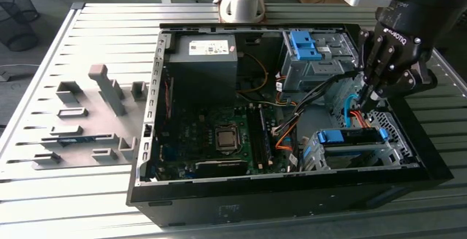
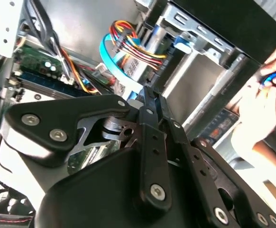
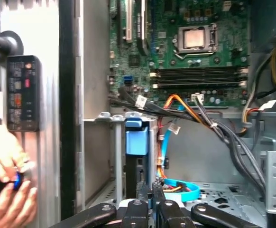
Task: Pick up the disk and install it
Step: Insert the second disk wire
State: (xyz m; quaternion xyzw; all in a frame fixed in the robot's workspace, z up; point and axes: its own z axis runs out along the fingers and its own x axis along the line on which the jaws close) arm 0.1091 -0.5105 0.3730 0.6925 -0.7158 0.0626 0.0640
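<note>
Meanwhile | gripper (image 1: 371, 101) jaws closed, empty, inside computer case (image 1: 219, 206) | disk (image 1: 351, 137) seated in bay, just beside

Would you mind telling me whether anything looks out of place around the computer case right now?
Yes: a person's hands are beside the case's outer wall in both wrist views, pinching something small and blue, well away from the gripper, whose fingers are shut inside the case.

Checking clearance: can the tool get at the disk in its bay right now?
Probably yes: the tool hangs just above the disk, whose blue top lies uncovered; the blue cable beside it crowds the way.
</note>
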